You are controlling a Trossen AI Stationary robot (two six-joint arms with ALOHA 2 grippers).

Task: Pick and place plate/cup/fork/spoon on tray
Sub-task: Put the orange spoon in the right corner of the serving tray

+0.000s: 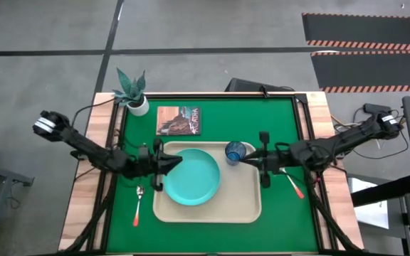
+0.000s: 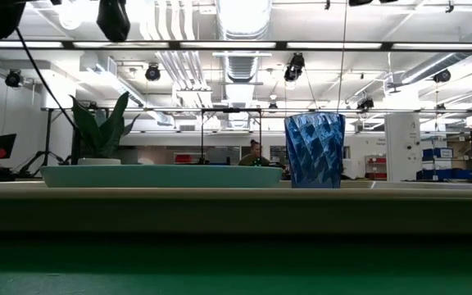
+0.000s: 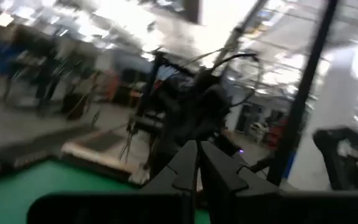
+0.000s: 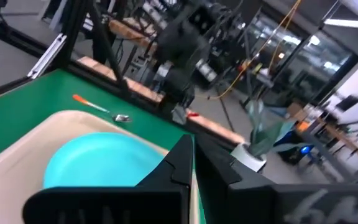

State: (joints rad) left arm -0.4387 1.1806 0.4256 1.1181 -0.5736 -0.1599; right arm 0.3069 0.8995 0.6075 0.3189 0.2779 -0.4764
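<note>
With plate (image 1: 193, 176) and cup (image 1: 235, 152) on tray (image 1: 244, 199), both end effectors together, empty: left (image 1: 174, 163) takes spoon (image 1: 138, 203) lower left, right (image 1: 246, 161) fork (image 1: 291, 180) right of tray; grip handles.
</note>
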